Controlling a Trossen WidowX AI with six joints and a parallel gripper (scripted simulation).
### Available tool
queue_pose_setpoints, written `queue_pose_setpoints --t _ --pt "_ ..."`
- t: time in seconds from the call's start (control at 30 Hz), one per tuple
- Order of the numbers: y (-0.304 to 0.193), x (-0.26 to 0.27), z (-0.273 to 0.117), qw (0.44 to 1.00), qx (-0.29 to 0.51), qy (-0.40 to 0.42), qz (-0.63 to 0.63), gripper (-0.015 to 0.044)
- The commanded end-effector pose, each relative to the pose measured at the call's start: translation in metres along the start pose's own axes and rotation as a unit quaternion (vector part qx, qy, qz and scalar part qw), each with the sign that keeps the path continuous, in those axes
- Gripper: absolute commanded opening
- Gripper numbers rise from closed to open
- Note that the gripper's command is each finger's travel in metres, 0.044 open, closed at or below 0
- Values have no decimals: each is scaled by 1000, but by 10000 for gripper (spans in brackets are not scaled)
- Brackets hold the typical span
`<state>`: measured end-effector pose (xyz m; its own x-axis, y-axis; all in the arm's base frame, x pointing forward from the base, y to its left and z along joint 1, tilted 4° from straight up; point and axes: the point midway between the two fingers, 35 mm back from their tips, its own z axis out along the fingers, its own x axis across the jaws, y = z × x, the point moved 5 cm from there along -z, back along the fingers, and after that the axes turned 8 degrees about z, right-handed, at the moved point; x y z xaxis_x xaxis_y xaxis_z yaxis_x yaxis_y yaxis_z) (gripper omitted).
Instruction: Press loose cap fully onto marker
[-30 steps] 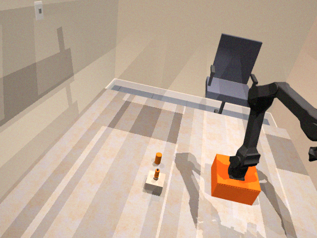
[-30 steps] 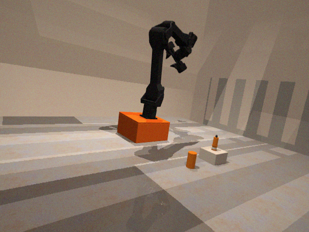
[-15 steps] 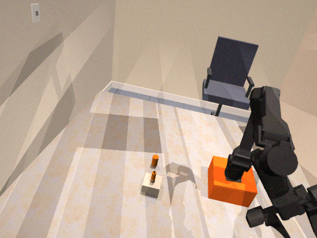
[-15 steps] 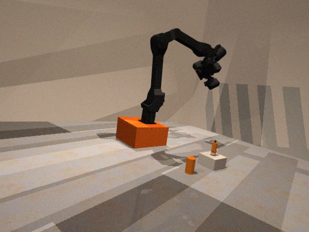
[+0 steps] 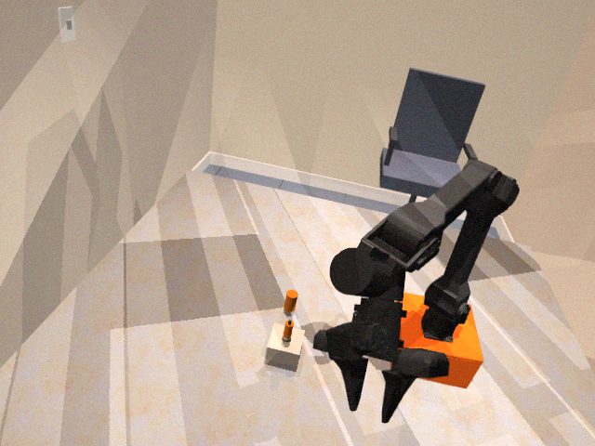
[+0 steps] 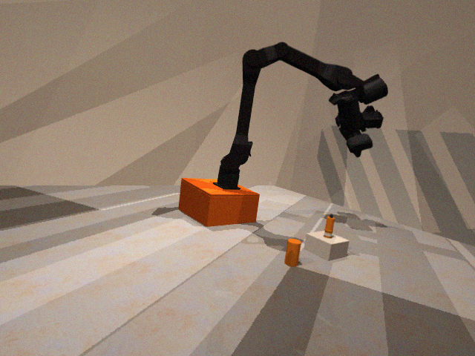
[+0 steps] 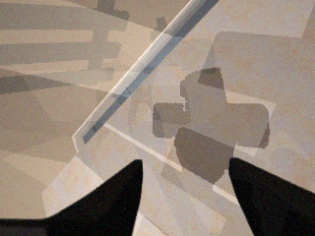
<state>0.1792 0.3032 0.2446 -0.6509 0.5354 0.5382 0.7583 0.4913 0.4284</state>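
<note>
In the top view, the marker (image 5: pixel 287 330) is seen standing upright in the pale holder block (image 5: pixel 284 353), a little left of the frame's centre and toward the bottom. The cap (image 5: pixel 290 301) is set upright on the worktop (image 5: pixel 191 346) just above the block in that view, close to it but apart from it. In the exterior view the same 3 things are found at lower right: the marker (image 6: pixel 329 226) in the holder block (image 6: pixel 326 245), with the cap (image 6: pixel 292 251) just to the block's left and slightly nearer the camera. The marker's dark tip is left bare.

The black arm (image 5: pixel 456 230) is mounted on an orange base box (image 5: pixel 442 346) at the lower right of the top view. In the exterior view the arm (image 6: pixel 245 110) is seen rising from the base box (image 6: pixel 217 201) at centre, then bending over to the right, so that the tool (image 6: pixel 355 143) is held high at upper right, well above the marker and the cap and touching neither.

In the top view the tool (image 5: pixel 372 400) is pointed toward the bottom edge of the frame. In the wrist view, its 2 dark fingers are shown at the bottom corners, parted about halfway, with only the worktop and shadows between them. The tool is released and nothing is gripped.
</note>
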Motion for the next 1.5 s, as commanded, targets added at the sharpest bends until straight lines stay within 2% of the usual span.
queue_pose_setpoints --t 0.0,0.4,0.8,0.97,1.1,1.47 --pt "12 -65 -13 995 -14 -78 57 242" --pt "-9 -234 -83 944 -12 -256 206 242" --pt "-107 -353 -176 862 50 -363 352 242" --pt "-110 -354 -177 859 53 -364 357 242" --pt "-121 -373 -153 859 53 -364 357 242" --pt "-127 -382 -139 859 53 -364 357 242"
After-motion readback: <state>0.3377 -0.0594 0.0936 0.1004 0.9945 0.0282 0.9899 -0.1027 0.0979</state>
